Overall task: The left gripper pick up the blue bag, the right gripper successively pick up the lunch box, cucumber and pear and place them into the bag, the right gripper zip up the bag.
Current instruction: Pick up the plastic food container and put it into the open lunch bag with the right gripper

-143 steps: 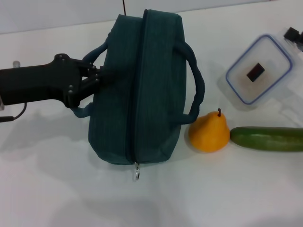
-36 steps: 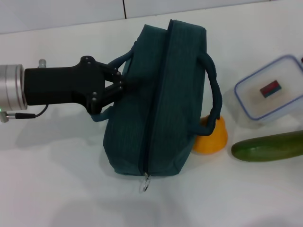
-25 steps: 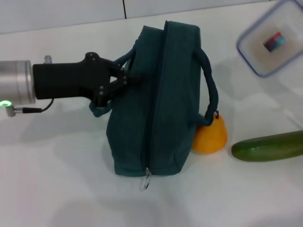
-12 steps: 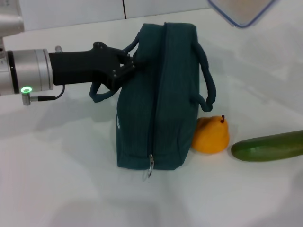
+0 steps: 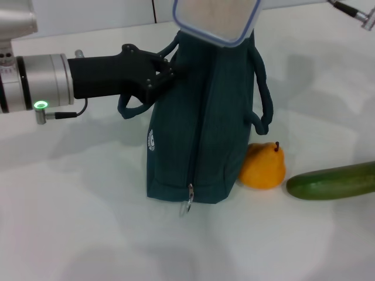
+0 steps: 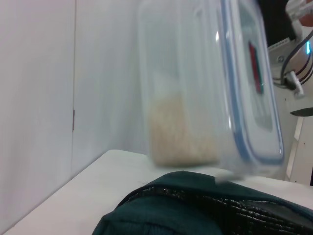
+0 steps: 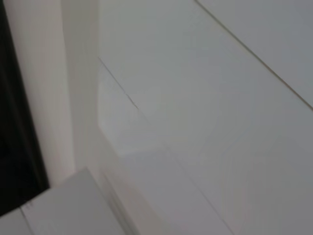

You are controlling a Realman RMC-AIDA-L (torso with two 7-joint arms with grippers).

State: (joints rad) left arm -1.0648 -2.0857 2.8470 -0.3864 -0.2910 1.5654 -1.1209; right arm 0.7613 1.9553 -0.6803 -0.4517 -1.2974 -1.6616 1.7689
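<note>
The blue bag stands upright on the white table, zipper seam facing me and ring pull at its foot. My left gripper reaches in from the left and is shut on the bag's upper edge by the near handle. The lunch box hangs tilted in the air right over the bag's top, and fills the left wrist view above the bag fabric. My right gripper is past the head view's top edge, carrying the box. The pear touches the bag's right side. The cucumber lies beside it.
A metal stub of the right arm shows at the top right corner. The bag's far handle droops over the pear. Bare white table spreads in front and to the left.
The lunch box has swung from the upper right to directly over the bag. The left gripper has pulled the bag more upright and slightly right.
</note>
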